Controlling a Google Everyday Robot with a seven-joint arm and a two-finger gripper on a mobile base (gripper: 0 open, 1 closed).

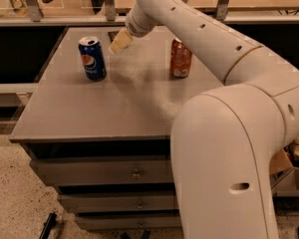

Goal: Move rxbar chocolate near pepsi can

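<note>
Looking at the grey table (89, 113), it carries two cans and one bar. The pepsi can (92, 59) stands upright toward the far left. An orange-red can (181, 59) stands upright toward the far right, well apart from it. Pretty sure the small dark flat patch at the back edge is the rxbar chocolate (111, 34). It lies on the tabletop just behind the gripper, which partly covers it, so only a sliver shows.

The one big white arm (224, 133) comes in from the right and takes up most of the foreground. It reaches over the orange-red can's side of the table. The gripper (120, 40) hangs tilted down-left above the far part of the table, between the two cans and closer to the pepsi can, touching neither. Honestly can't tell if it's clenched or released, but it isn't gripping anything.

Nothing sits on the tabletop between the bar and the pepsi can; only the gripper hovers over that spot.

For containers, there are three drawers (99, 173) stacked under the table, all closed, so their contents are hidden. A cardboard box (284, 166) sits on the floor at the far right; I can't make out what's in it.
</note>
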